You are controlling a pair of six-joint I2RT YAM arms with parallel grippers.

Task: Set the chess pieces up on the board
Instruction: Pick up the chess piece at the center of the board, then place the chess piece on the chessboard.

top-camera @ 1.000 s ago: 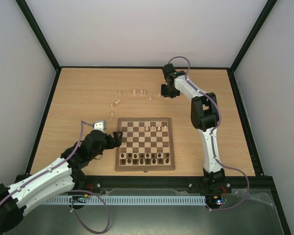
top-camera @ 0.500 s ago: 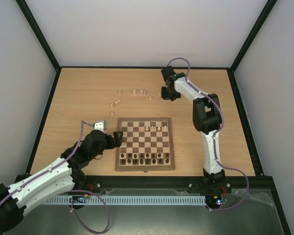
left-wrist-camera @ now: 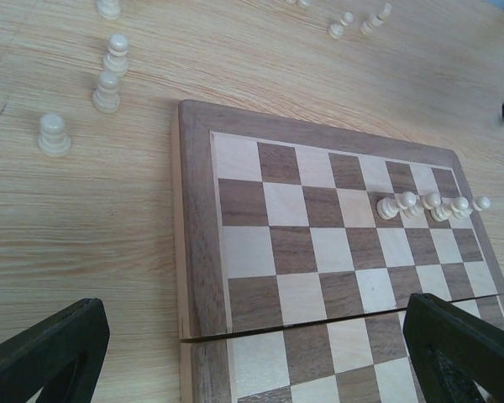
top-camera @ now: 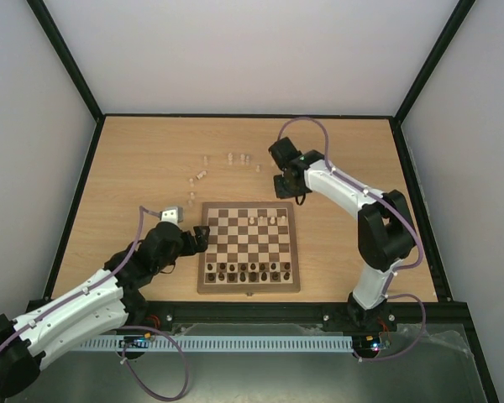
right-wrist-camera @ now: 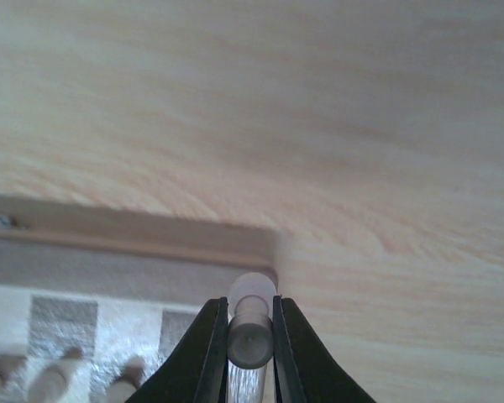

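Piece [right-wrist-camera: 249, 334] lengthwise in right hand [right-wrist-camera: 250, 309]

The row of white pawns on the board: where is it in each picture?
Top external: the pale pawns stand in the far right part of the board.
Left wrist: right of middle.
Right wrist: blurry, bottom left, beside the right claw gripping a pale piece.
Shared landmark: the board's far right frame corner.
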